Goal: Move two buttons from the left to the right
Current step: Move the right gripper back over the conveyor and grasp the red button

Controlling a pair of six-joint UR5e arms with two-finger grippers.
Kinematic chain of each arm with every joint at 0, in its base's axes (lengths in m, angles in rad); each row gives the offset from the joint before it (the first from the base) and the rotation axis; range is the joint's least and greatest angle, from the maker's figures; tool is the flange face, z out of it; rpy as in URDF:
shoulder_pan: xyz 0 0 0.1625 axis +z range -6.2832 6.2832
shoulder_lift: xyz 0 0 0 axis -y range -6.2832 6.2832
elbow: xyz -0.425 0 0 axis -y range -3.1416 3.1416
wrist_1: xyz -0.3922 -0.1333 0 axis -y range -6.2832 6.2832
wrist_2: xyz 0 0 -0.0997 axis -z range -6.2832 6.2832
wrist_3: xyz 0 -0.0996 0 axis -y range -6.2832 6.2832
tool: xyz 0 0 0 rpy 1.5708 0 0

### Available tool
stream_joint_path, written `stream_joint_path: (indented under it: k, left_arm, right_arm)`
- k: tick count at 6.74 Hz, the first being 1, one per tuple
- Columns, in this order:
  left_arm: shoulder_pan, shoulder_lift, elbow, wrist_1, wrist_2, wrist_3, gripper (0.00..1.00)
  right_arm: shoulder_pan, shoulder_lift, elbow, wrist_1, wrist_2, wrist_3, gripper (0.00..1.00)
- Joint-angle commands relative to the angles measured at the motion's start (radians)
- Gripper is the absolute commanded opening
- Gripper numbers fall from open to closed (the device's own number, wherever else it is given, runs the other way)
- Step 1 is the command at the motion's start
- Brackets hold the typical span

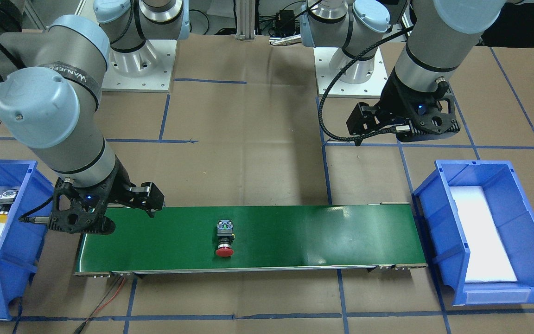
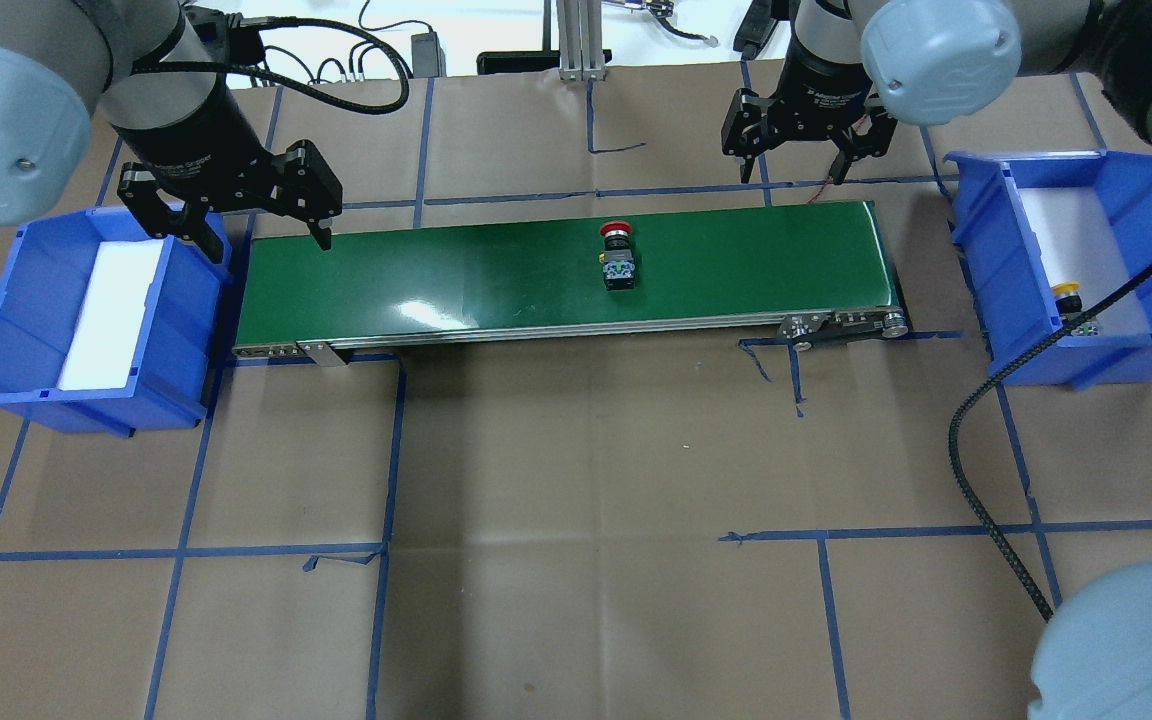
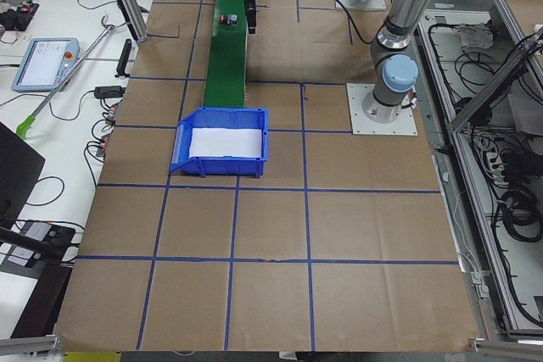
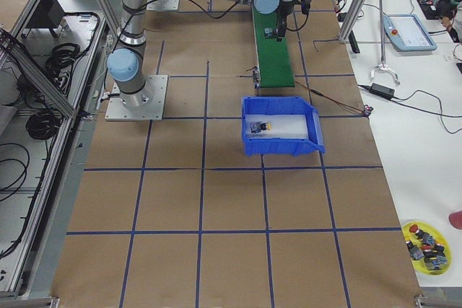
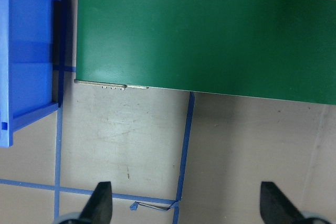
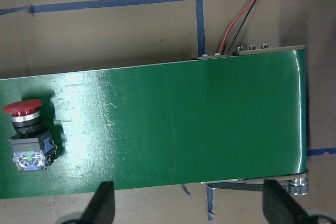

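On the belt (image 2: 436, 270), red button (image 2: 618, 255) lies crosswise, leftward of the nearer right gripper (image 2: 791, 175), spread wide and empty.

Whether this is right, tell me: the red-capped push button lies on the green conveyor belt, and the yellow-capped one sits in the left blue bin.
Wrong bin. The yellow-capped push button sits in the right blue plastic bin, per the overhead view. The rest holds.

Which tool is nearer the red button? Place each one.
Right. The right tool hangs open over the belt, between the red button and the belt's right end. The left tool hangs open at the belt's left end, by a blue bin, much farther off.
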Motion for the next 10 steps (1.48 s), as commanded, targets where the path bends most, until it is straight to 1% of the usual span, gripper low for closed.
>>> stream_joint_path:
  k: [1,3,6,8,10]
  left_arm:
    - [0.0,0.0,0.0,0.0,0.0,0.0,1.0]
    - [0.0,0.0,-0.001,0.0,0.0,0.0,1.0]
    - [0.0,0.002,-0.002,0.0,0.0,0.0,1.0]
    - [0.0,0.002,0.0,0.0,0.0,0.0,1.0]
    - [0.0,0.002,0.0,0.0,0.0,0.0,1.0]
  right_arm:
    - [-0.001,-0.005,0.048,-0.061,0.063,-0.008,1.0]
    - [-0.002,-0.002,0.129,-0.196,0.084,-0.007,1.0]
    - [-0.004,0.039,0.123,-0.224,0.085,0.001,1.0]
    - [-0.002,0.053,0.125,-0.264,0.085,0.004,1.0]
    - [0.002,0.067,0.126,-0.267,0.087,0.006,1.0]
